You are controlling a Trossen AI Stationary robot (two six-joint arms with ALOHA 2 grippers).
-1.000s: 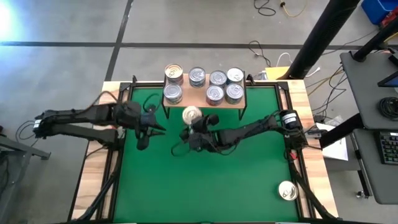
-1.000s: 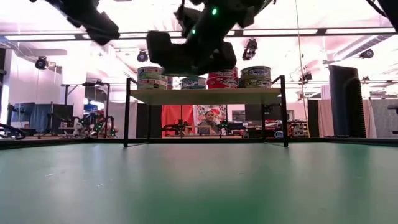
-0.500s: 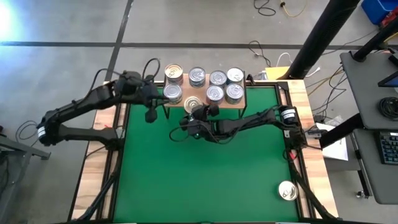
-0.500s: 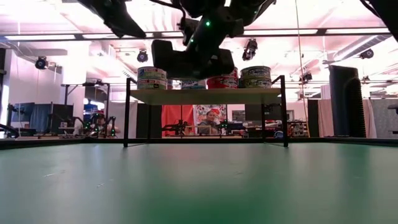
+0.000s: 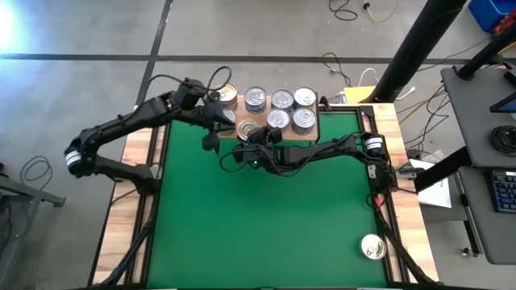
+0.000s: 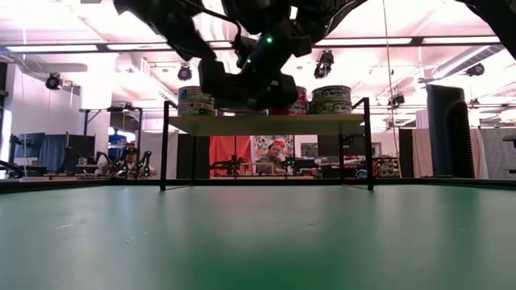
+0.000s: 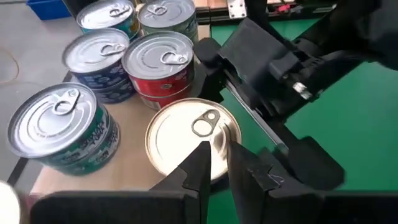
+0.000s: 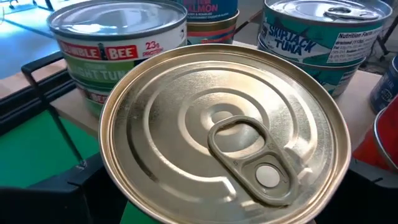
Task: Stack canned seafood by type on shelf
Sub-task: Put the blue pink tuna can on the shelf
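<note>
The right gripper point(image 5: 251, 138) holds its jaws clamped wide around a gold-topped can point(image 8: 224, 134) at the front edge of the shelf point(image 5: 310, 134). The left gripper point(image 7: 214, 163), jaws clenched and empty, hovers just above that can's lid. Other cans point(image 5: 281, 101) stand on the shelf; one lone can point(image 5: 372, 246) sits well apart on the green surface point(image 5: 266, 225).

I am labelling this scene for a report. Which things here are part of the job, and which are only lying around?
Job:
- gold-topped can in the right hand, at the shelf edge
- cans on shelf
- lone can on the table corner
- left hand, shut, above the gold-topped can

Lying about:
- floor cables
- keyboard
</note>
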